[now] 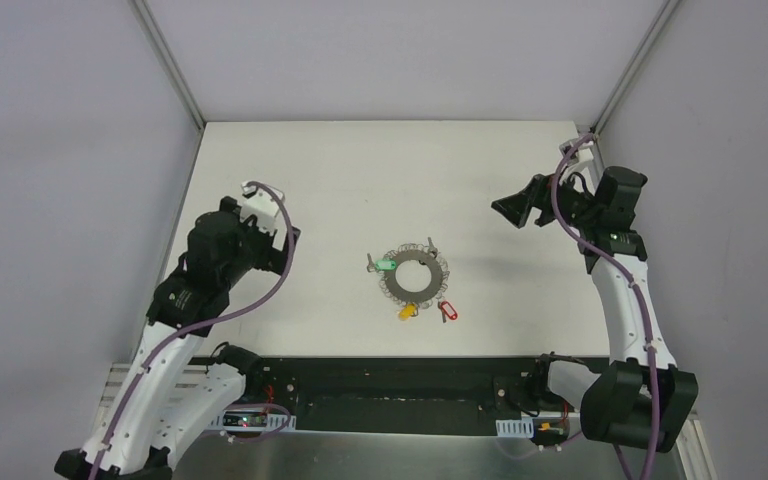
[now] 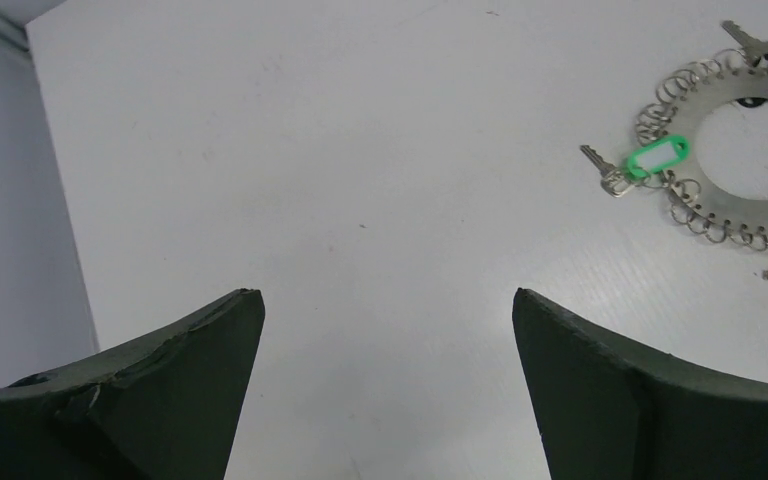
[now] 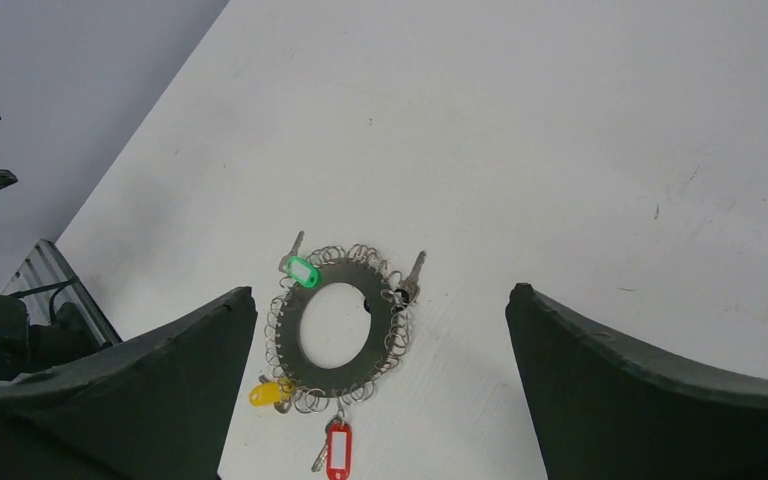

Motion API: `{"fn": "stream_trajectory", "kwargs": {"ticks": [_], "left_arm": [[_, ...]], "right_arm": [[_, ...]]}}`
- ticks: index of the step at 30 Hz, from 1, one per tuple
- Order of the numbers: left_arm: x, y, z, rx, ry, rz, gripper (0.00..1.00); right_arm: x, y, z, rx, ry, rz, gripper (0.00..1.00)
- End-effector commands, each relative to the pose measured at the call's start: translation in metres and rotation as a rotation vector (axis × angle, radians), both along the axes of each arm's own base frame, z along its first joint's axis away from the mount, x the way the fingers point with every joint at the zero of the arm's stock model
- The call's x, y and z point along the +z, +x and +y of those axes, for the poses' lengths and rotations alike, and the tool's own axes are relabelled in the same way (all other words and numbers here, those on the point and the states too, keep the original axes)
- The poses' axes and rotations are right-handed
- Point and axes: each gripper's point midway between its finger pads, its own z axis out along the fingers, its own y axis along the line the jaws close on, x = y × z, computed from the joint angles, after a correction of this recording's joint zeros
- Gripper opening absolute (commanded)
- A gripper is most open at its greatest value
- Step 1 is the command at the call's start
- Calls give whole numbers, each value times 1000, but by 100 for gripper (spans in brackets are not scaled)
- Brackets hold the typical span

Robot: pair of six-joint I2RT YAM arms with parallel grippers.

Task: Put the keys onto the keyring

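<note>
Keyring flat on the bench, green-headed key, yellow-headed key and red-headed key at its looped rim, left tool spread wide, right tool spread wide, both empty, well apart from it

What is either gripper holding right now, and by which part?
Nothing. The left gripper and right gripper are both open and empty, apart from the keyring and keys lying on the table.

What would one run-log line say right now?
left claw: open, empty | right claw: open, empty | keyring: flat on table | green key, yellow key, red key: at its rim
</note>
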Motion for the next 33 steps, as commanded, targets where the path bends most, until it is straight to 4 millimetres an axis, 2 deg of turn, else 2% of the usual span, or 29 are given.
{"fn": "stream_trajectory", "kwargs": {"ticks": [1, 3, 6, 10, 17, 29, 33], "left_arm": [[11, 2, 24, 127, -79, -111, 99], [8, 1, 25, 148, -133, -121, 99], [3, 4, 17, 135, -224, -115, 99], [-2, 12, 14, 137, -286, -115, 99], [-13, 19, 20, 161, -300, -113, 99], [-9, 15, 19, 154, -305, -99, 99], [-8, 15, 24, 173, -300, -99, 99]], "right_arm": [[37, -1, 8, 39, 62, -143, 100], [44, -1, 9, 43, 74, -140, 100], [53, -1, 10, 40, 85, -146, 100], [59, -1, 7, 10, 89, -162, 100], [45, 3, 1, -72, 121, -113, 100], [31, 5, -10, -153, 75, -105, 100], [30, 0, -7, -112, 44, -127, 100]]}}
